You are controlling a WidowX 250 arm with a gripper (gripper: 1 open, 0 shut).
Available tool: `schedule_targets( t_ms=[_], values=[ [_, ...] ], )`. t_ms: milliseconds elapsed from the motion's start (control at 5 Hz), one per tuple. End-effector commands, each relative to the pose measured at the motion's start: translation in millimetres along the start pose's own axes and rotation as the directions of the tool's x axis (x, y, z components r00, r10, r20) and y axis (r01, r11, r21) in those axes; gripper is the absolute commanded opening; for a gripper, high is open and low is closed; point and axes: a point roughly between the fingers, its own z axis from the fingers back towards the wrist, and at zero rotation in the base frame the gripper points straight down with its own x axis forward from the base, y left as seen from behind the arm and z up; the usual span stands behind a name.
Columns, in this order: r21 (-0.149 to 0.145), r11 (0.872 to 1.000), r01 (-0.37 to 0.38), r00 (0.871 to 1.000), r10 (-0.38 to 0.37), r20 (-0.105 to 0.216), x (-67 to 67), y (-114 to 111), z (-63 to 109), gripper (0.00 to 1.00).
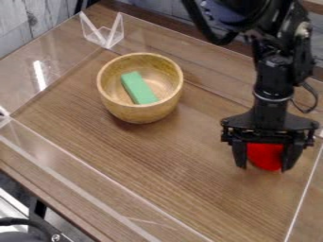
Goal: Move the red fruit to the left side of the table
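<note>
Black pincer (266, 159) astride the fruit
Small round bright-red fruit (265, 155) sits between wide-spread fingers (contact unclear) on the brown wood-grain table (151, 161).

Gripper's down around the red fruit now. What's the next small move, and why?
Probably close the jaws. The gripper points straight down with its open fingers on either side of the red fruit, low near the table, so it looks lined up for a grasp before carrying the fruit left.
</note>
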Motion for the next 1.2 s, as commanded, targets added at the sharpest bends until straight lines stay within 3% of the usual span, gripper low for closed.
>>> schedule_targets(
  t_ms=[0,400,800,1000],
  values=[
    [-0.045,0.998,0.042,0.998,-0.04,0.038,2.6,-13,13.9,1.0],
    [-0.07,0.988,0.14,0.989,-0.137,0.059,-2.6,-31,15.6,1.0],
    [-0.059,0.995,0.086,0.993,-0.081,0.091,5.2,-26,15.1,1.0],
    [-0.054,0.997,0.059,0.993,-0.053,0.105,-1.5,-25,11.1,1.0]
  ],
)
